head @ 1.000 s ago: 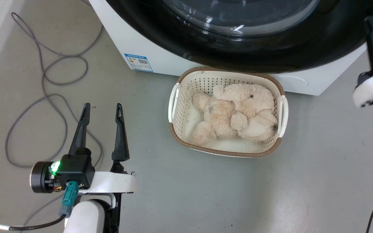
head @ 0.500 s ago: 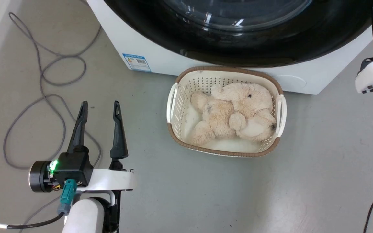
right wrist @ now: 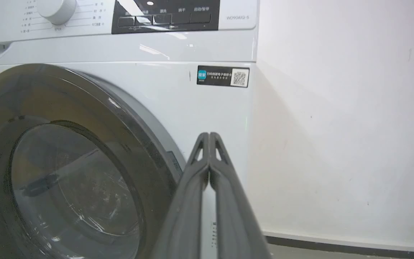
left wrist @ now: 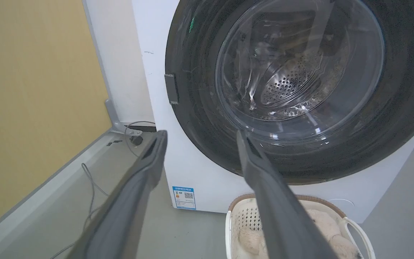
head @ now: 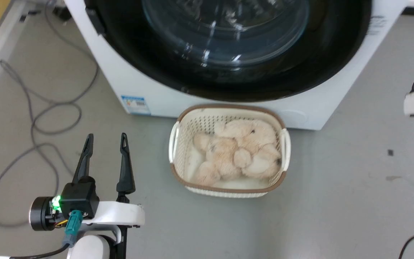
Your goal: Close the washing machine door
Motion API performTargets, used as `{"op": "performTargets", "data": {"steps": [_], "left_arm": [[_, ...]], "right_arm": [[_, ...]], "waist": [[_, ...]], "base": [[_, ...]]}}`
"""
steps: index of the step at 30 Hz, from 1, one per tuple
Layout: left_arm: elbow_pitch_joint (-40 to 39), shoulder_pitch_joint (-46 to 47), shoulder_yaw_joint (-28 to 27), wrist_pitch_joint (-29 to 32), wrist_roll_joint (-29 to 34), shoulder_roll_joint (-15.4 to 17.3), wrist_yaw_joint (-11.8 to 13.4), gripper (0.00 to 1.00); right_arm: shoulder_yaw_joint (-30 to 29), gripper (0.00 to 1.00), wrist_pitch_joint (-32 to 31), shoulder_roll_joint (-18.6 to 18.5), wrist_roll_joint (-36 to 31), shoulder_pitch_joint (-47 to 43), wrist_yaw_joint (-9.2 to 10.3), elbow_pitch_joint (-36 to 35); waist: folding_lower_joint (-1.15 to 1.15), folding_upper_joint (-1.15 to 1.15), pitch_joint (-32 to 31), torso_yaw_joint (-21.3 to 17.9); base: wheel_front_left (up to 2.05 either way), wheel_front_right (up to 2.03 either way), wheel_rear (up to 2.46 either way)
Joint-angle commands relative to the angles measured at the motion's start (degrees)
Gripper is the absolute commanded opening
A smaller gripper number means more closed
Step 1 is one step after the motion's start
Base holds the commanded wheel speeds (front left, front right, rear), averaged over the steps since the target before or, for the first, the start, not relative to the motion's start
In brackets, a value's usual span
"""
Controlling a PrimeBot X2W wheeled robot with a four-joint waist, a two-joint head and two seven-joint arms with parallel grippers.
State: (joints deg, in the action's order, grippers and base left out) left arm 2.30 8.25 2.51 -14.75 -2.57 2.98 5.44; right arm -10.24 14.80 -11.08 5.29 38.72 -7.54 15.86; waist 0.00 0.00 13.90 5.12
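Observation:
The washing machine [head: 156, 100] is white and stands at the top of the head view. Its round glossy black washing machine door [head: 149, 68] with the bulging glass window lies against the front; whether it is latched I cannot tell. My left gripper [head: 106, 136] hovers over the floor at the lower left, open and empty, well short of the machine. In the left wrist view my left gripper [left wrist: 201, 133] points at the door [left wrist: 199, 118]. My right gripper [right wrist: 209, 135] is shut on nothing, beside the door's right rim [right wrist: 84, 108], facing the machine's white front [right wrist: 210, 104].
A white perforated basket [head: 174, 144] holding a beige plush toy [head: 235, 154] sits on the floor right below the door. Grey cable [head: 31, 126] loops on the floor to the left. A yellow panel [left wrist: 31, 90] stands left of the machine, a white wall [right wrist: 336, 144] right of it.
The head camera has moved, so more of the machine and door shows and the basket sits lower. The right gripper's dark fingers have left the right edge. Neither gripper's opening has changed.

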Motion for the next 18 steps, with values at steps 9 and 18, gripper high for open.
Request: {"op": "performTargets", "data": {"steps": [9, 18], "left_arm": [[0.96, -3.63, -1.43, -0.25, 0.97, 0.55, -0.56, 1.00], [2.17, -6.44, -1.68, -0.25, 1.19, 0.54, -0.96, 1.00]], "right_arm": [[2.89, 0.00, 0.20, 4.59, -1.61, -13.18, 0.05, -10.02], [8.03, 0.00, 0.20, 6.72, -3.35, -24.72, 0.05, -9.30]], "waist": [[0.00, 0.00, -6.87, -4.20], [0.00, 0.00, -10.14, -5.62]], "base": [[0.00, 0.00, 0.00], [0.00, 0.00, 0.00]]}}
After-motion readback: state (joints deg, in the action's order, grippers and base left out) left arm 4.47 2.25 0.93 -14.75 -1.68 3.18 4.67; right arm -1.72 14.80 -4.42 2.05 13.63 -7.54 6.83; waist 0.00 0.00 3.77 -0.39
